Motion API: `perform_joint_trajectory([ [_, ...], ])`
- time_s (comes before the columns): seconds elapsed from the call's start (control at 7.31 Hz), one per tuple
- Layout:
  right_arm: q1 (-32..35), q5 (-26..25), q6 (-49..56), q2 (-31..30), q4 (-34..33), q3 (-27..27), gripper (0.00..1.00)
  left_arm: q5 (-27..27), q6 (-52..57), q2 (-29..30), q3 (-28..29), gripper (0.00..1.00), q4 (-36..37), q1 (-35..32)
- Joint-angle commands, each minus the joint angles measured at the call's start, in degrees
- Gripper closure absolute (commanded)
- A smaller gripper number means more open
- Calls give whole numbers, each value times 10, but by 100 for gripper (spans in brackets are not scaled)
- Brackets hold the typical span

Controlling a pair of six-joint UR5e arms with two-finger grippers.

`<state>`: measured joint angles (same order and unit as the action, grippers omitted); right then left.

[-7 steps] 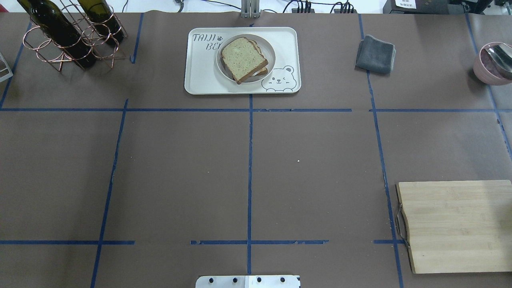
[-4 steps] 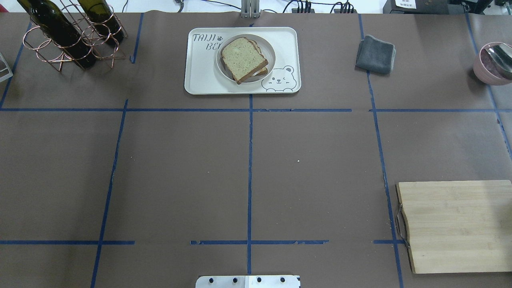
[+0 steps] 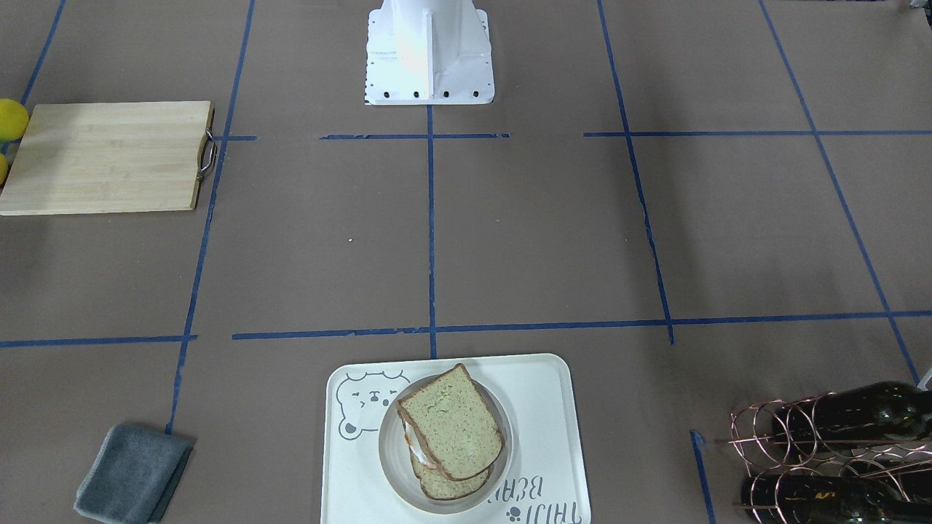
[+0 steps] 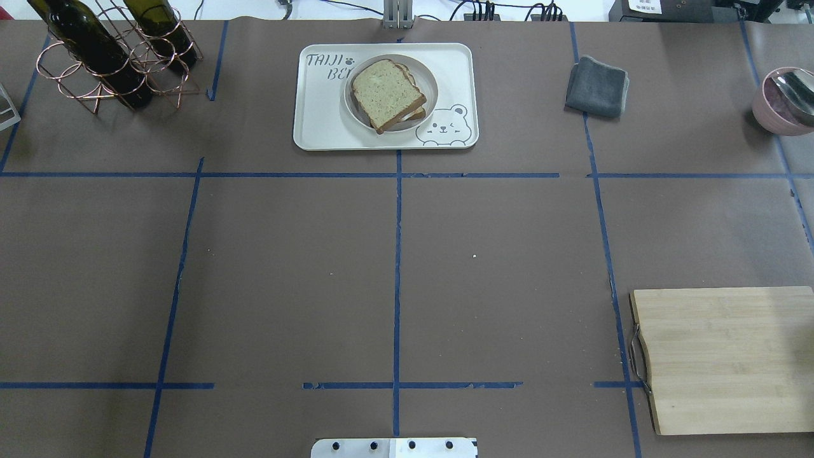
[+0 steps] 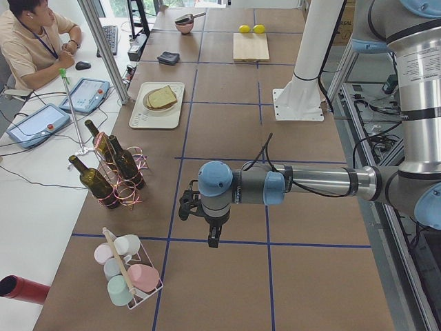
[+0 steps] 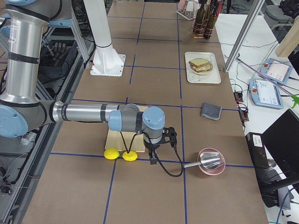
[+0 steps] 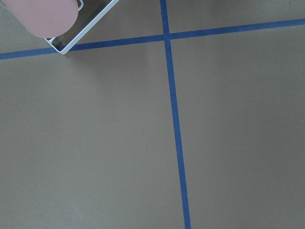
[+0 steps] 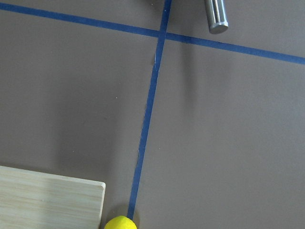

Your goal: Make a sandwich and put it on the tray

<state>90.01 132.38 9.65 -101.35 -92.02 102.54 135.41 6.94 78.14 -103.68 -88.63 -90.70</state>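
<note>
Nothing moved; sandwich [image 4: 386, 92] on tray [image 4: 318, 121]; left arm [image 5: 310, 185], right arm [image 6: 88, 113] outstretched.

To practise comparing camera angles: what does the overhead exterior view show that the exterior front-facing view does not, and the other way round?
Only the overhead exterior view shows the pink bowl holding a metal scoop, at its right edge. Only the exterior front-facing view shows the yellow round fruit beside the cutting board, and the robot's white pedestal. Both show the tray bearing the sandwich, the grey cloth, the cutting board and the bottle rack.
</note>
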Motion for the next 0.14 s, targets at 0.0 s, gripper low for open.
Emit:
perform_joint_trajectory([
  [0.0,1,1,-1,-1,0,0,0,0,0,0,0,0,-1,1],
])
